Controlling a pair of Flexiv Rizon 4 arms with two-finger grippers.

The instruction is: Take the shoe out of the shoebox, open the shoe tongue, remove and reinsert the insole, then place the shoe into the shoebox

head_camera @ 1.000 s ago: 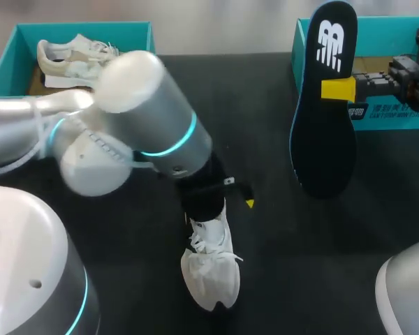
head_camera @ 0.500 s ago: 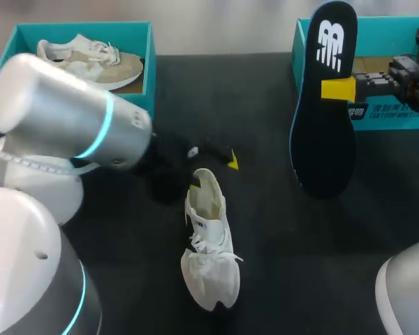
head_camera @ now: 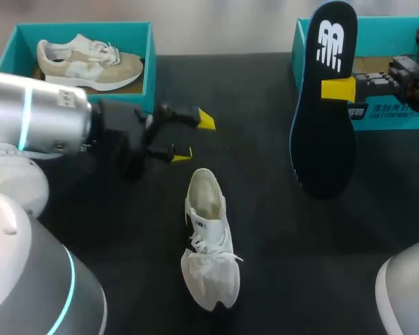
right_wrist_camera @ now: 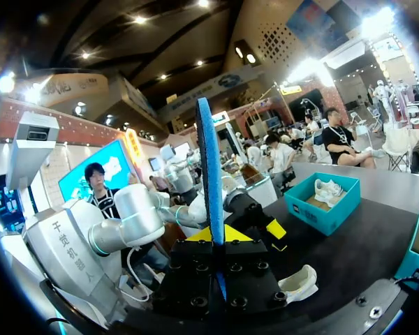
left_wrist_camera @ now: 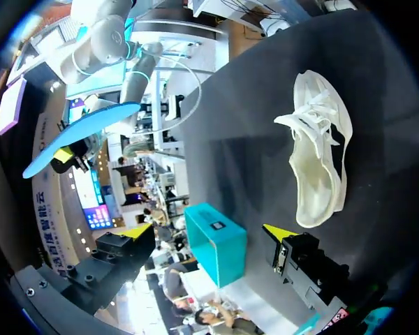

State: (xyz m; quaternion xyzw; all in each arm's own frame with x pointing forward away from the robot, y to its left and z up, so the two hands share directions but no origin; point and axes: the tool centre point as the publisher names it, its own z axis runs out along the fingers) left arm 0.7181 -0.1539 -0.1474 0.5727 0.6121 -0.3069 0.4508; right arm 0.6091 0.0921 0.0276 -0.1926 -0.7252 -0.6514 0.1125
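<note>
Closest in, a white lace-up sneaker (head_camera: 208, 244) lies alone on the black table (head_camera: 279, 230), well apart from both boxes. Its long axis runs near to far: the rounded toe points back toward the robot, and the open heel end points toward the far edge. The laces sit loose over the middle and the mouth of the shoe gapes upward. Neither gripper touches it.

Just beyond the heel is the left gripper (head_camera: 194, 137), coming in from the left side with its fingers aimed to the right. Its two yellow-tipped fingers are spread wide and hold nothing. The left wrist view shows the same wide gap (left_wrist_camera: 208, 232), with the sneaker (left_wrist_camera: 321, 153) lying off to one side of it.

Farther out and to the right, the right gripper (head_camera: 333, 89) pinches a long dark insole with a blue edge and a white logo (head_camera: 327, 139). The insole is held up off the table, its long axis running up and down. The narrower logo end is the upper one and the broader forefoot end hangs below. In the right wrist view the insole (right_wrist_camera: 209, 181) stands edge-on, clamped between the two yellow tips (right_wrist_camera: 215, 234).

At the far edge, a teal cardboard shoebox on the left (head_camera: 148, 77) holds a beige-and-white sneaker (head_camera: 91, 61) lying crosswise. A second teal shoebox (head_camera: 391, 115) sits at the far right, behind the insole.
</note>
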